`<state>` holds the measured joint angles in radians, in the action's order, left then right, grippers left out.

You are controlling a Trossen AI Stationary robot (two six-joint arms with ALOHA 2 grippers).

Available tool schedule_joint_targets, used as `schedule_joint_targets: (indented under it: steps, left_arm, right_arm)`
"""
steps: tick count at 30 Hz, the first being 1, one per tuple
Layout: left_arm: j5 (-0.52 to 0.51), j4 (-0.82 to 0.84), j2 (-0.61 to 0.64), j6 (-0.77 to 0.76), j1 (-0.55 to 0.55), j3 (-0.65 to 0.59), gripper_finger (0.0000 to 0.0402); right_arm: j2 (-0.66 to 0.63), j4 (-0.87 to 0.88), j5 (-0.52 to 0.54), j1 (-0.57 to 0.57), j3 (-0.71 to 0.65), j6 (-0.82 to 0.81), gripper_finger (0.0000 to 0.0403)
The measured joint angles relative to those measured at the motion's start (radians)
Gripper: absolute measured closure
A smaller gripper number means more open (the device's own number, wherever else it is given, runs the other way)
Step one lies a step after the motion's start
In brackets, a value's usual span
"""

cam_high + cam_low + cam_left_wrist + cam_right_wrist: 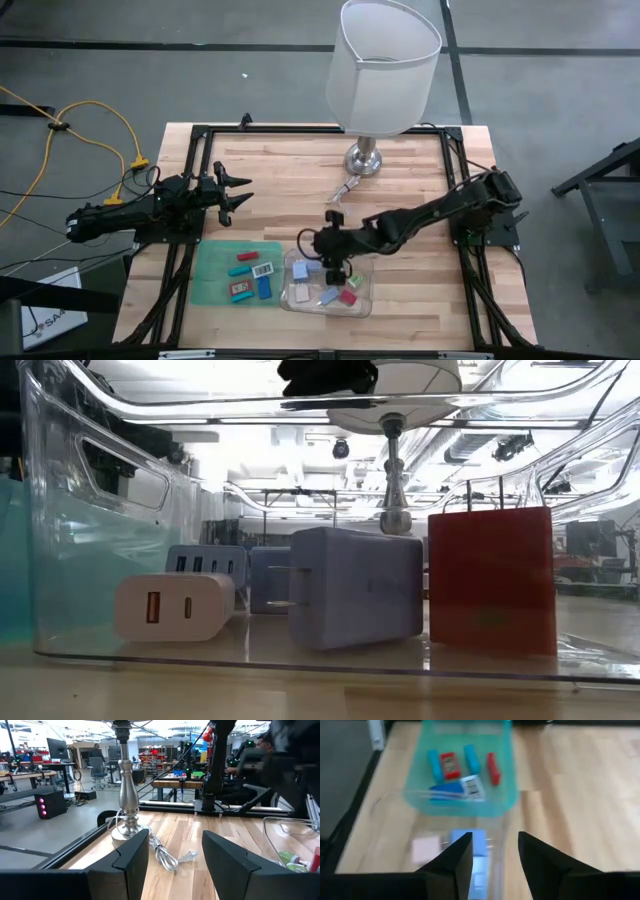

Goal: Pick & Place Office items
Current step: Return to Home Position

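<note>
Nearest you, inside the clear bin (60, 510), sat a white adapter (175, 607), a lavender adapter (355, 600) and a red adapter (492, 580): likely light, rigid and slick, best pinched across the flat sides, clear of the prongs. Other items (262, 270) lay in the green bin (208, 282). Your right gripper (335, 262) hung over the clear bin, fingers parted and empty; your left gripper (238, 192) waited well apart, partly open

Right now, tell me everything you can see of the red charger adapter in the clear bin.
The red charger adapter is a flat-sided block of matte plastic, standing upright in the clear bin, near one wall. A lavender adapter stands beside it. The open right tool hangs above the bin, touching nothing.
</note>
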<state>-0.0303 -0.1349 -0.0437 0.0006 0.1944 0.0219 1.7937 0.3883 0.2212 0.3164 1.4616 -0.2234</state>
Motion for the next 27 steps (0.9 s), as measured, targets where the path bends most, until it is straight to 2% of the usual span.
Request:
schedule_joint_targets:
  steps: [6,10,13,22,27]
  left_arm:
    - [0.000,0.000,0.000,0.000,0.000,0.000,0.0224]
    - [0.000,0.000,0.000,0.000,0.000,0.000,0.0224]
    - [0.000,0.000,0.000,0.000,0.000,0.000,0.0224]
    - [0.000,0.000,0.000,0.000,0.000,0.000,0.0224]
    - [-0.001,-0.002,0.000,0.000,0.000,0.000,0.0224]
  right_arm:
    - [-0.027,0.033,0.037,-0.042,0.000,0.002,0.0259]
    - [-0.059,0.133,0.039,-0.072,-0.003,-0.039,0.0259]
    - [-0.095,0.137,0.041,-0.088,-0.054,-0.062,0.0259]
    - [-0.288,-0.266,0.068,-0.104,-0.425,-0.033,0.0259]
    - [-0.415,-0.356,0.147,-0.123,-0.578,-0.038,0.0259]
